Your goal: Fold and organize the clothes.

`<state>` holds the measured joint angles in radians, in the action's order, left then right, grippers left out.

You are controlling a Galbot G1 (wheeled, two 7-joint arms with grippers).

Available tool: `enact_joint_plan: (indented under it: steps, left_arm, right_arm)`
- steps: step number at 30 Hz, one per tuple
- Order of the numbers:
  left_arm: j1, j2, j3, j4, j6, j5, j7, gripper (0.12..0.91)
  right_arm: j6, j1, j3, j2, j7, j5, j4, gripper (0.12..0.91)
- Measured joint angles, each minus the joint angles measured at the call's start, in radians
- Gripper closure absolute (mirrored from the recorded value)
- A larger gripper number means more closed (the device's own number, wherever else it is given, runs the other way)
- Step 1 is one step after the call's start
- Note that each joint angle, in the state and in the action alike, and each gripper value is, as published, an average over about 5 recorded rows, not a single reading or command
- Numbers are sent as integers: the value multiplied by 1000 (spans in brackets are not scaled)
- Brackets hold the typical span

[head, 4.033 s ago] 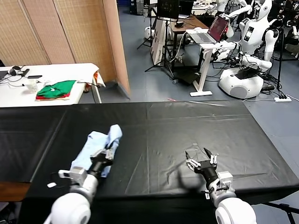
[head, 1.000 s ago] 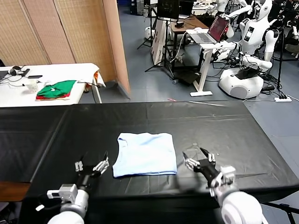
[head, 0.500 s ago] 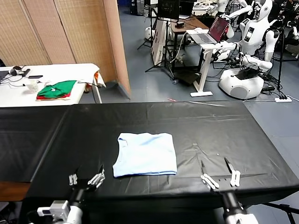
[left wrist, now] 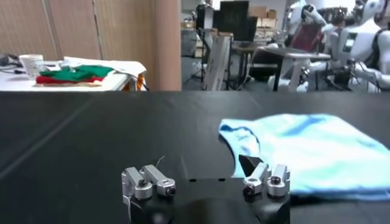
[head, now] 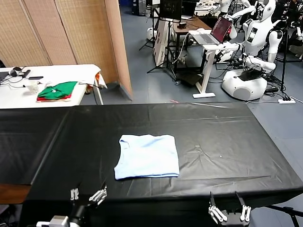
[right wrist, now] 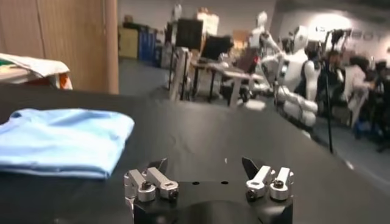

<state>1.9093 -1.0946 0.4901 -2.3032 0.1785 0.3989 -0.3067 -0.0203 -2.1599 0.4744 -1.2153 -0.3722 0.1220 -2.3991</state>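
The clothes, one pale sky-blue T-shirt, lie folded into a flat rectangle near the middle of the black table. My left gripper is low at the table's front edge, left of the shirt, open and empty. My right gripper is above the front edge to the right, open and empty too. From the left wrist the shirt lies just ahead of the left gripper. From the right wrist the shirt lies off to one side of the right gripper.
A white side table at the far left holds folded green and red garments. A woven screen stands behind it. Other robots, a desk with a laptop and stands fill the floor beyond the table.
Both arms have drawn back towards me to the table's front edge. The shirt has stayed folded in place over the last second; earlier the left gripper held it bunched.
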Motion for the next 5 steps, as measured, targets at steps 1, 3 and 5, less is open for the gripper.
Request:
enact_joint_plan:
  steps: [1,3,5]
  left_arm:
    - [1,0,1,-1,1,0,0,123]
    - [4,1,4,-2,1,0,0,123]
    - [4,2,5,-3,1,0,0,123]
  right_arm:
    - [-2,-6,-5,-1,-2,1,-3,118]
    - [-5,-13,-12,-3,-4,7,-8,118]
    - [-5,-16,-16,-4,-5,10,-10,118]
